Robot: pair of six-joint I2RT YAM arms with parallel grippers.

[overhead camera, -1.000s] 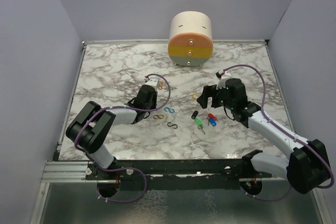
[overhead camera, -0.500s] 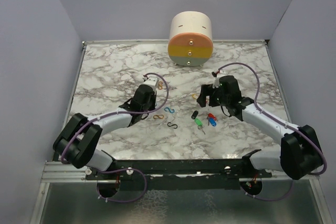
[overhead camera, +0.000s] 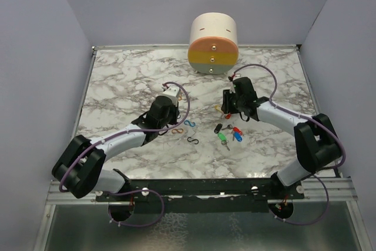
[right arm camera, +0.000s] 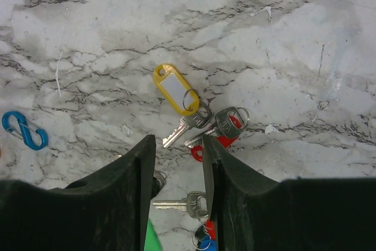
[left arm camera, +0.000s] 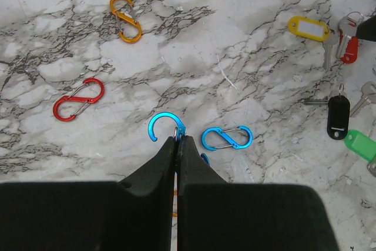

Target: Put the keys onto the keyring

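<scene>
My left gripper (left arm camera: 177,139) is shut on a blue S-shaped keyring clip (left arm camera: 166,127), whose open hook sticks out past the fingertips. The keys lie in a loose group on the marble: yellow-tagged (right arm camera: 173,89), red-tagged (right arm camera: 226,123), a plain silver one (right arm camera: 188,203), plus green (left arm camera: 359,144) and black (left arm camera: 338,124) ones. My right gripper (right arm camera: 178,142) hangs just above them, jaws partly apart, with nothing gripped. The silver key lies on the table below the gap. In the top view, the left gripper (overhead camera: 170,123) is off to the left of the keys and the right gripper (overhead camera: 226,105) is over the back of them.
Loose clips lie on the table: orange (left arm camera: 126,17), red (left arm camera: 78,99), a second blue one (left arm camera: 227,137) and a black one (overhead camera: 193,140). A round drawer unit (overhead camera: 213,43) stands at the back. Grey walls close in both sides.
The right gripper has moved left and back over the yellow-tagged key, and its jaws have narrowed a lot. The left gripper stays shut on the blue clip, and has risen.
</scene>
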